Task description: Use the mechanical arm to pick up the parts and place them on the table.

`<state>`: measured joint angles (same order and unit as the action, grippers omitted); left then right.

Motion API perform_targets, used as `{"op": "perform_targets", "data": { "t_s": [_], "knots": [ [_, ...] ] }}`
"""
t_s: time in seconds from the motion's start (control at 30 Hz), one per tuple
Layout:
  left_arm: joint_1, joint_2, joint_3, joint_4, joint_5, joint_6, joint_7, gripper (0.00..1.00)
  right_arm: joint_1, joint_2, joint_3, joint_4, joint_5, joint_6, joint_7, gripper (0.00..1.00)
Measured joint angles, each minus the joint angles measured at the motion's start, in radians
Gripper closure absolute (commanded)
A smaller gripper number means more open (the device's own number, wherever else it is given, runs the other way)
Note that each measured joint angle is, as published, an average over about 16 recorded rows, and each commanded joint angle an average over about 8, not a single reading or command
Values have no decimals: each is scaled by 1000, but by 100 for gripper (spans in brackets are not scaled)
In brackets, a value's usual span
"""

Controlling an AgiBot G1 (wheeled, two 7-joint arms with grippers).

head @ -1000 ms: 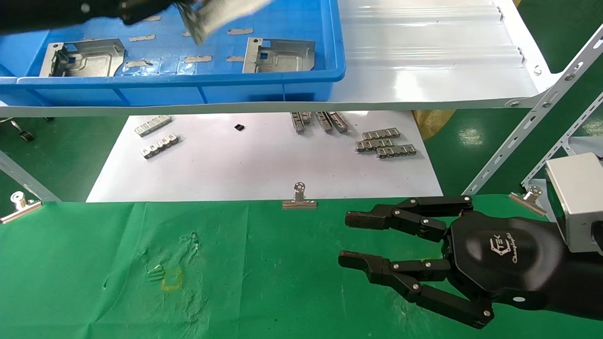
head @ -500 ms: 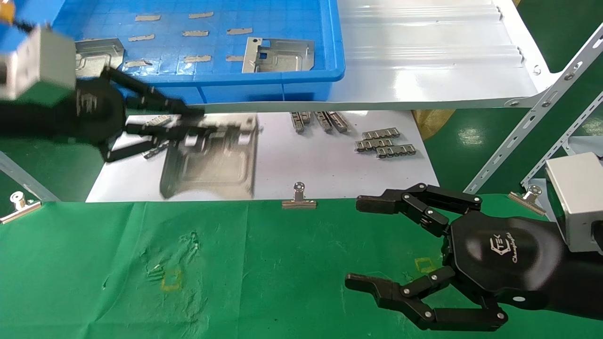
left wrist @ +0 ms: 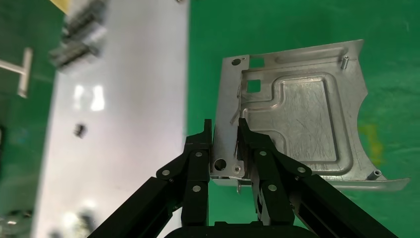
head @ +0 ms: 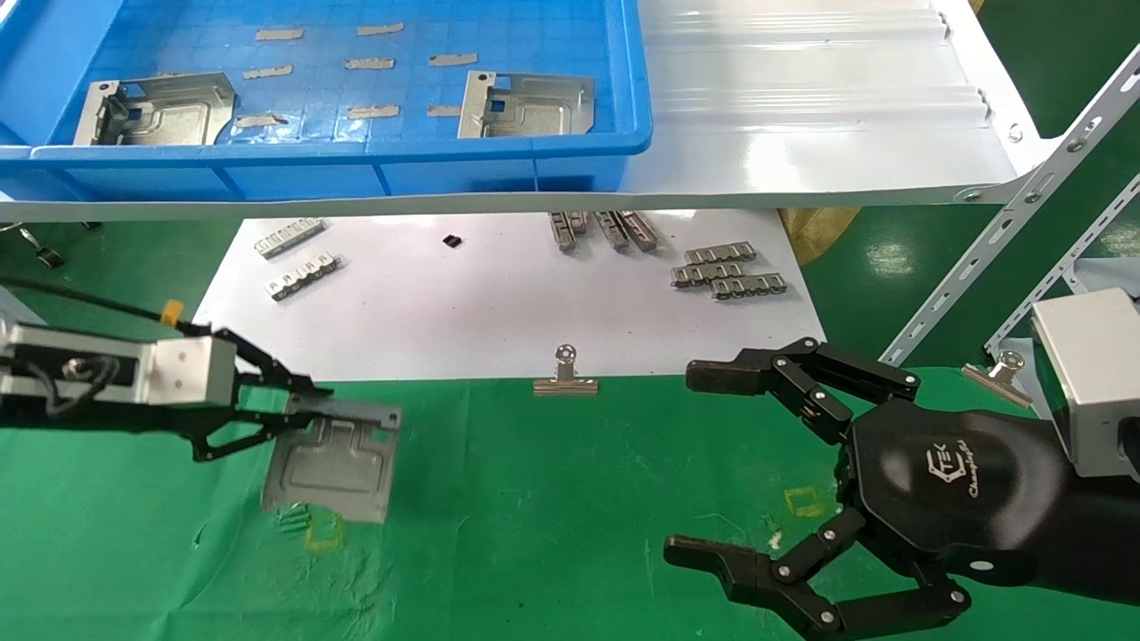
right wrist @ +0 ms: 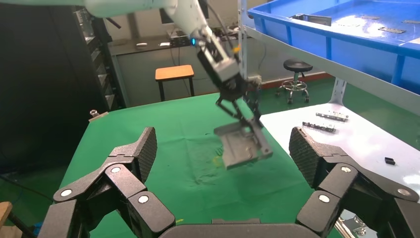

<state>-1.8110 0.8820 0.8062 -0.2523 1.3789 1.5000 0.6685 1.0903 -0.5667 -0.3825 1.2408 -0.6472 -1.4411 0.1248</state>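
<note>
My left gripper (head: 307, 408) is shut on the folded edge of a silver-grey stamped plate (head: 334, 463) and holds it just over the green cloth table (head: 552, 499), above a yellow square mark (head: 325, 532). In the left wrist view the jaws (left wrist: 225, 134) pinch the plate's (left wrist: 302, 114) corner edge. The right wrist view shows the held plate (right wrist: 242, 144) tilted above the cloth. Two more plates (head: 160, 109) (head: 527, 105) lie in the blue bin (head: 356, 151) on the shelf. My right gripper (head: 681, 463), a black fingered hand, rests open and empty over the cloth's right side.
A white sheet (head: 499, 312) beyond the cloth bears small notched metal strips (head: 730, 271) (head: 298, 267). Binder clips (head: 565, 374) (head: 36, 387) hold the cloth's far edge. A glossy white shelf (head: 802, 116) overhangs, with slanted perforated struts (head: 997, 240) at right. A second yellow mark (head: 806, 501) lies near the right hand.
My left gripper carried the plate from over the blue bin, down across the white sheet, to just above the green cloth. The right hand's fingers spread wider.
</note>
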Motion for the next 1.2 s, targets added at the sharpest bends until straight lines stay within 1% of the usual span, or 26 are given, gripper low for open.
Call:
{"op": "perform_targets", "data": {
  "t_s": [0.1, 0.13, 0.17, 0.2, 0.37, 0.4, 0.43, 0.47, 0.63, 0.83, 1.03, 1.2],
  "knots": [
    [13, 11, 5, 44, 7, 3, 34, 100, 0, 0, 0, 0, 0, 0, 0, 0],
    [17, 13, 7, 57, 8, 7, 44, 97, 0, 0, 0, 0, 0, 0, 0, 0],
    [20, 15, 8, 68, 9, 11, 53, 90, 0, 0, 0, 0, 0, 0, 0, 0],
    [23, 17, 10, 79, 11, 15, 61, 79, 0, 0, 0, 0, 0, 0, 0, 0],
    [29, 24, 19, 120, 21, 31, 95, 17, 0, 0, 0, 0, 0, 0, 0, 0],
    [29, 25, 21, 126, 24, 33, 101, 7, 0, 0, 0, 0, 0, 0, 0, 0],
    [28, 27, 23, 132, 26, 35, 106, 1, 0, 0, 0, 0, 0, 0, 0, 0],
    [28, 28, 24, 138, 28, 35, 111, 0, 0, 0, 0, 0, 0, 0, 0, 0],
    [21, 32, 30, 164, 36, 41, 125, 0, 0, 0, 0, 0, 0, 0, 0, 0],
    [8, 34, 25, 195, 27, 54, 116, 0, 0, 0, 0, 0, 0, 0, 0, 0],
    [0, 29, -7, 231, -20, 77, 63, 0, 0, 0, 0, 0, 0, 0, 0, 0],
    [4, 23, -49, 271, -81, 90, -11, 0, 0, 0, 0, 0, 0, 0, 0, 0]
  ]
}}
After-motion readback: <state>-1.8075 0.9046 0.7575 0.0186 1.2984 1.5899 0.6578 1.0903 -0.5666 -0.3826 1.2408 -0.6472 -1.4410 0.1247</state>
